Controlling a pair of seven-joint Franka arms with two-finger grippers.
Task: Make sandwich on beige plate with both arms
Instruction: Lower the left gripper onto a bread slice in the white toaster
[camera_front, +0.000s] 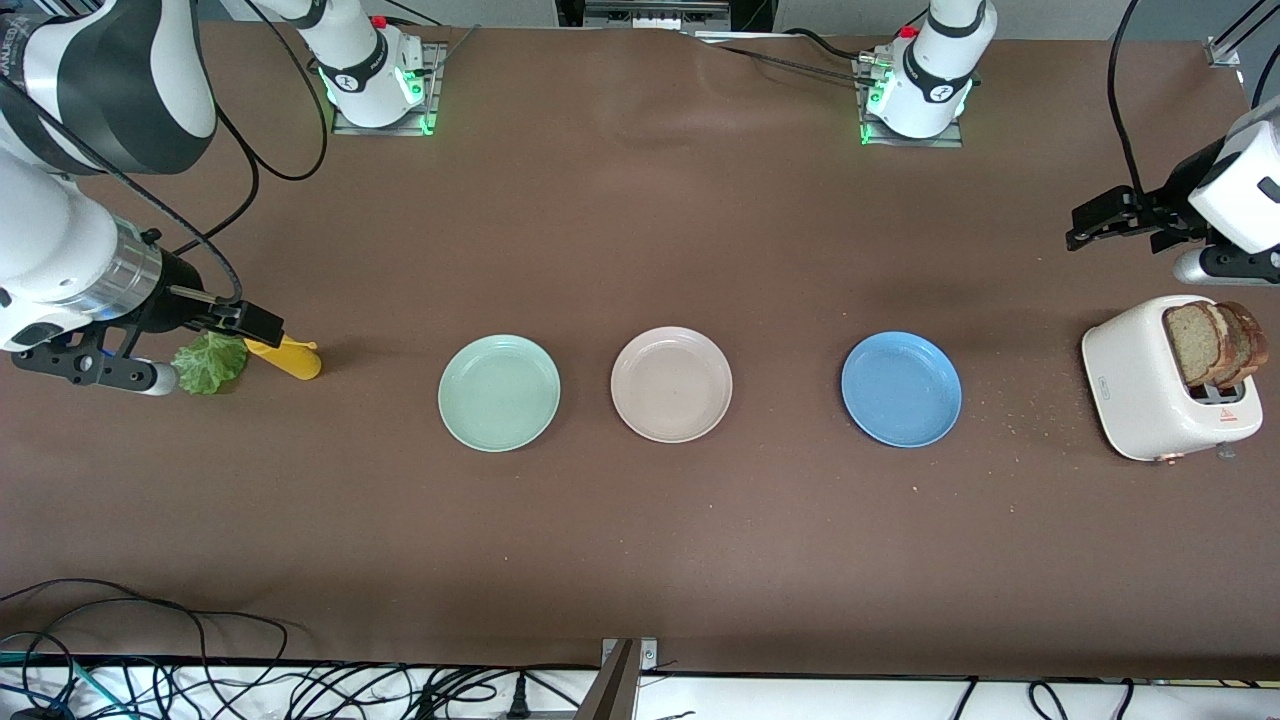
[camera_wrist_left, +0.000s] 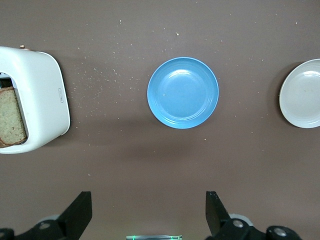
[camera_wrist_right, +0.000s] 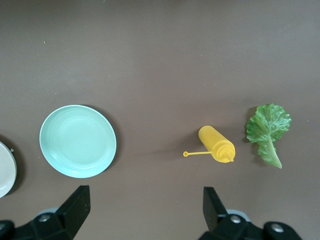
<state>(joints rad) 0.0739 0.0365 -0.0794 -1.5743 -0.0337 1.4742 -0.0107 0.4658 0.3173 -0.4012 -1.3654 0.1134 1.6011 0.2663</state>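
Your beige plate (camera_front: 671, 384) sits bare on the bench (camera_front: 640, 560) — left claw (camera_wrist_left: 148, 215) gapes above the toaster's (camera_front: 1160, 385) end, right claw (camera_wrist_right: 145, 212) gapes above the lettuce (camera_front: 210, 362).

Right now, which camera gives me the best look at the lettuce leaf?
The right wrist view: the whole lettuce leaf lies unobstructed beside the yellow bottle. In the front view the right arm's wrist partly covers the leaf. The left wrist view doesn't show it.

Brown bench (camera_front: 640, 200). Beige plate (camera_front: 671, 384) mid-row: mint plate (camera_front: 499, 392) toward right arm's end, then mustard bottle (camera_front: 288, 357), lettuce (camera_front: 211, 362); blue plate (camera_front: 901, 388), crumbs (camera_front: 1010, 405), toaster (camera_front: 1160, 385) toward left arm's end.
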